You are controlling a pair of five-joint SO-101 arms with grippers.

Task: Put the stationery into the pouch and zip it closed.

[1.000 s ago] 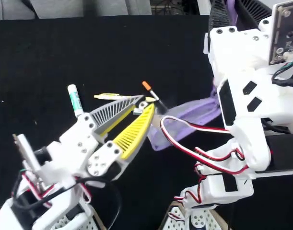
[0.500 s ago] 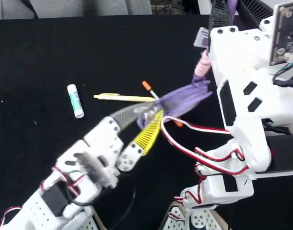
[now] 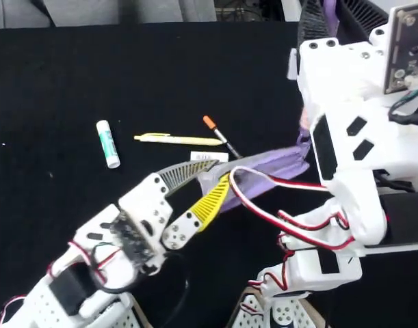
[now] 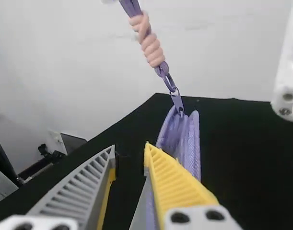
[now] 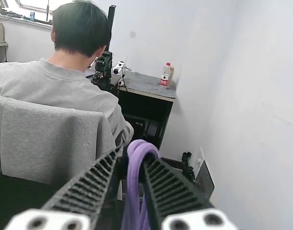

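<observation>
The purple pouch (image 3: pixel 273 165) hangs from my right gripper above the black table (image 3: pixel 72 82). My left gripper (image 3: pixel 222 171) is opening at its near end, grey and yellow fingers either side of the fabric. In the left wrist view the pouch (image 4: pixel 182 139) runs away from the left gripper (image 4: pixel 130 148) up to a pink coiled zip charm (image 4: pixel 148 38). My right gripper (image 5: pixel 134 158) is shut on the pouch's purple strap (image 5: pixel 135 163), held high at the right gripper (image 3: pixel 330 14). A glue stick (image 3: pixel 107 143), a yellow pen (image 3: pixel 178 139) and an orange-capped marker (image 3: pixel 219 133) lie on the table.
The right arm's white body (image 3: pixel 352 137) and its red and white cables (image 3: pixel 284 205) crowd the right side. The three stationery items lie just beyond the left gripper. A seated person (image 5: pixel 55 110) in grey is behind, away from the table.
My left gripper, nearly shut a second ago, is opening at the pouch's end. The pouch bunched up, then dropped back into a flatter, stretched line.
</observation>
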